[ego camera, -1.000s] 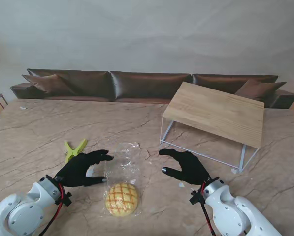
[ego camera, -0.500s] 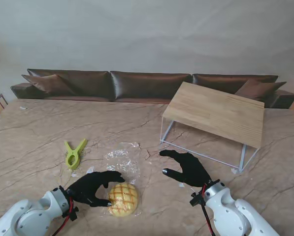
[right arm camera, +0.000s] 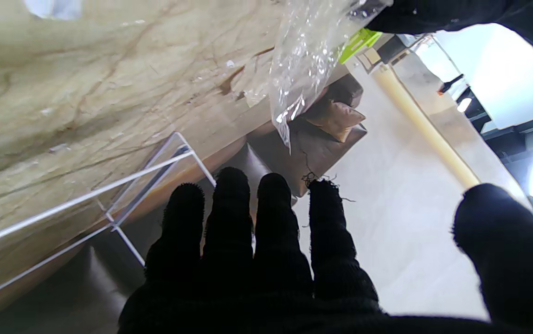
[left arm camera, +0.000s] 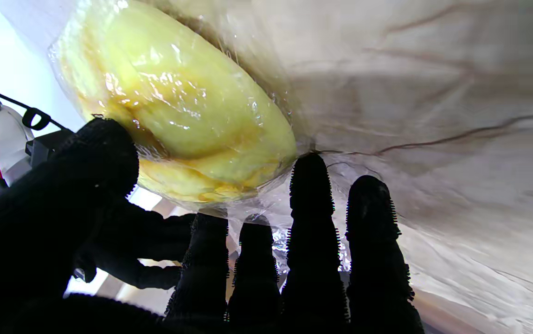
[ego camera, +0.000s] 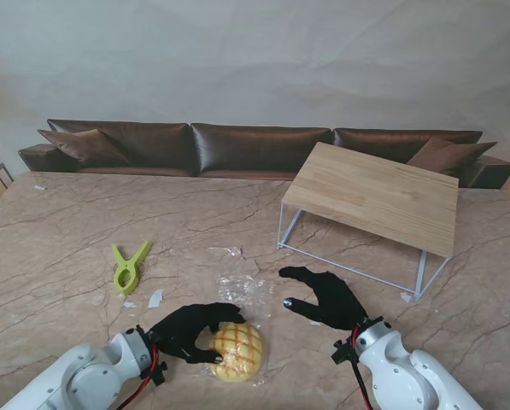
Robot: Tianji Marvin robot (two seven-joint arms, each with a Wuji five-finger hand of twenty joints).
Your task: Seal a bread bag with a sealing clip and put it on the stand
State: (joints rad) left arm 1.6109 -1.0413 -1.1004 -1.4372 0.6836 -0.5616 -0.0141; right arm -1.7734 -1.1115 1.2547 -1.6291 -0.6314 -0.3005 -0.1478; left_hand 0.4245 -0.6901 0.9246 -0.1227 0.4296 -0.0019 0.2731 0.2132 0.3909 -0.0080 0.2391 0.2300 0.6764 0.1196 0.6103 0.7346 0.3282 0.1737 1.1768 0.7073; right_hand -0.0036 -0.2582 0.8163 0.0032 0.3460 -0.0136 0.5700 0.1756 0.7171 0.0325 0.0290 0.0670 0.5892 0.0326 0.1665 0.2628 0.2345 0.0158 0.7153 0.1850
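**Left hand on bagged bun; clip and stand untouched**

The round yellow bun with a brown lattice crust, inside a clear plastic bread bag (ego camera: pixel 237 348), lay on the beige marbled table (ego camera: pixel 58 248), near me. The black-gloved left hand (ego camera: pixel 190 330) was clamped on the bun's left side: thumb on the side nearer to me, fingers (left arm camera: pixel 310 204) curled over the far side, pressing into the film. The bag's loose, crinkled mouth lay just beyond the bun, farther from me. The black-gloved right hand (ego camera: pixel 325 296) was just right of the bun, fingers (right arm camera: pixel 229 218) apart, gripping nothing. The lime-green plastic sealing clip (ego camera: pixel 128 265) lay well left of the bun and farther from me. The wooden-topped stand with a white wire frame (ego camera: pixel 374 196) stood far right of the bun.
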